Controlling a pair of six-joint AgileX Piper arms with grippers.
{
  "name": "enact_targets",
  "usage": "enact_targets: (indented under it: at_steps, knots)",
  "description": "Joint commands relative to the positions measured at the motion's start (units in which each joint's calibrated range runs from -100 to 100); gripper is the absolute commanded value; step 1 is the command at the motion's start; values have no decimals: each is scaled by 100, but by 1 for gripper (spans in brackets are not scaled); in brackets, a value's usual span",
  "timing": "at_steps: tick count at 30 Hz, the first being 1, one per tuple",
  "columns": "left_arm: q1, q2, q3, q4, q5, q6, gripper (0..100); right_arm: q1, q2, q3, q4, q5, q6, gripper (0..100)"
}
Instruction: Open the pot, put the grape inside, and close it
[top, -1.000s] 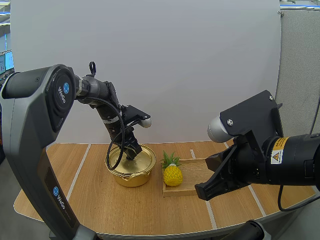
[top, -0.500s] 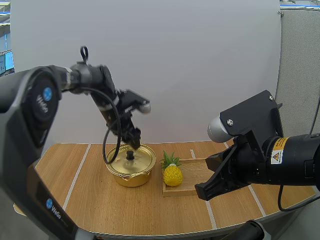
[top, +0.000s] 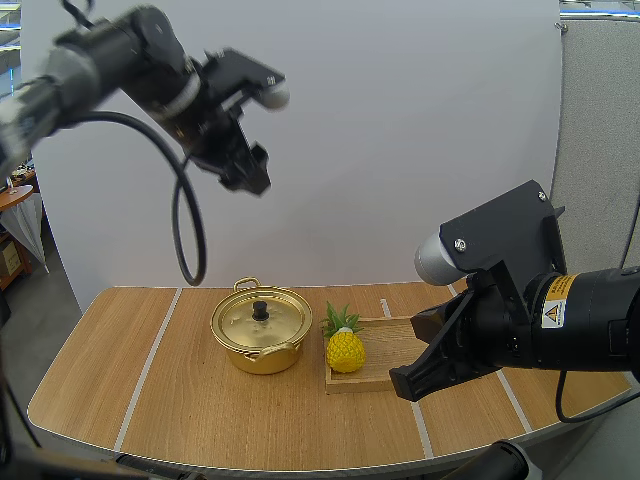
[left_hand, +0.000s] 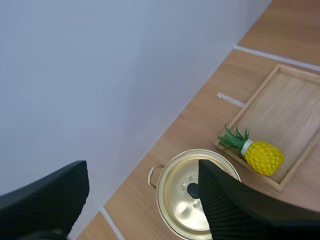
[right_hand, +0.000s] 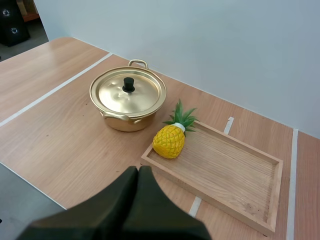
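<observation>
A gold pot stands on the table with its lid on, the black knob upright. My left gripper hangs high above the pot, open and holding nothing. In the left wrist view its fingers stand wide apart over the pot far below. My right gripper hovers near the table's front right, shut on nothing; its fingers lie together as one wedge in front of the pot.
A yellow toy pineapple lies at the left end of a wooden tray, just right of the pot. It shows beside the pot from both wrists, pineapple and pineapple, on the tray.
My left gripper opened off the lid knob and rose from the pot to high above it. The lid stayed on the pot. The right arm has not moved.
</observation>
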Motion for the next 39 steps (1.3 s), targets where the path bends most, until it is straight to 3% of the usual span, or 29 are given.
enact_targets:
  at_steps: [1, 13, 24, 25, 27, 28, 29, 30, 39]
  knots:
    - [-9, -958, -74, 118, 109, -93, 100, -24, -50, -27, -43, 0, 10, 0]
    - [-9, -2817, -74, 864, 109, -476, 100, -24, -50, -27, -43, 0, 10, 0]
    - [-9, -4060, -33, 906, 109, -1182, 100, -171, -50, -27, -43, 0, 10, 0]
    - [-9, -4154, 7, 906, 109, -1259, 86, -201, -50, -27, -43, 0, 10, 0]
    - [-9, -4323, 160, 906, 109, -1389, 46, -250, -61, -27, -43, 0, 10, 0]
    - [-9, -4401, 239, 906, 109, -1415, 33, -271, -81, -27, -43, 0, 10, 0]
    - [-9, -4522, 353, 906, 109, -1448, 6, -308, -108, -27, -43, 0, 10, 0]
    - [-9, -4629, 483, 906, 109, -1460, 0, -342, -145, -27, -43, 0, 10, 0]
    - [-9, -5606, 1989, 906, 109, -2082, 0, -688, -728, -27, -43, -806, 113, 0]
